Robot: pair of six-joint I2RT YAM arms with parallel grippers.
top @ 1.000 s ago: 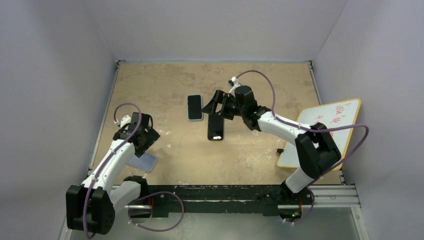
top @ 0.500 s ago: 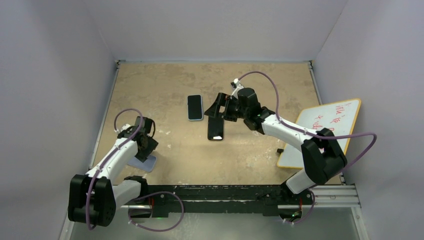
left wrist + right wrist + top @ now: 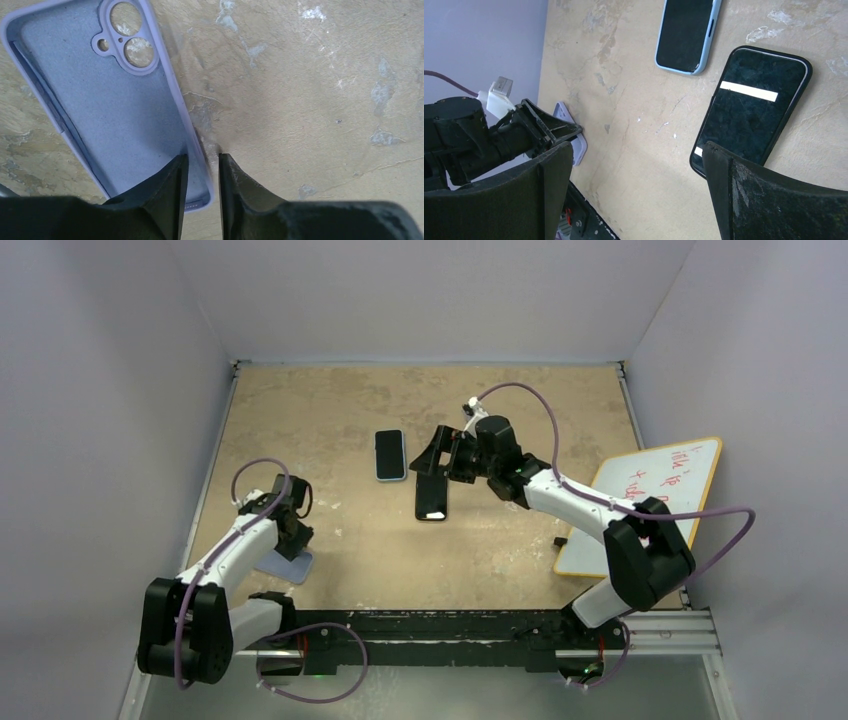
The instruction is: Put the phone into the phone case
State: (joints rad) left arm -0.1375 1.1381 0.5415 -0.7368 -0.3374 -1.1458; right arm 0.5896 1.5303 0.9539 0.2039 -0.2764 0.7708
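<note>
From above, the left gripper (image 3: 290, 538) is hanging low over the lavender phone case (image 3: 288, 565), which is lying at the near-left of the table (image 3: 330, 400). The right gripper (image 3: 437, 455) is hovering over the far end of the black phone (image 3: 432, 498), mid-table and well apart from the case. A blue-cased phone (image 3: 390, 455) is lying just to the left of it, and a whiteboard (image 3: 655, 495) is resting at the right edge.

In the left wrist view, the case is lying hollow side up, with its camera cut-out at the far end. The left gripper's fingers (image 3: 175, 185) are straddling the case's side wall near its near corner, one inside and one outside on the table. The gap is narrow, but I cannot tell whether the pads are pinching the wall.

In the right wrist view, the right gripper's jaws are standing wide apart and holding nothing. The black phone is lying screen up beyond the right-hand jaw, partly hidden by it.
</note>
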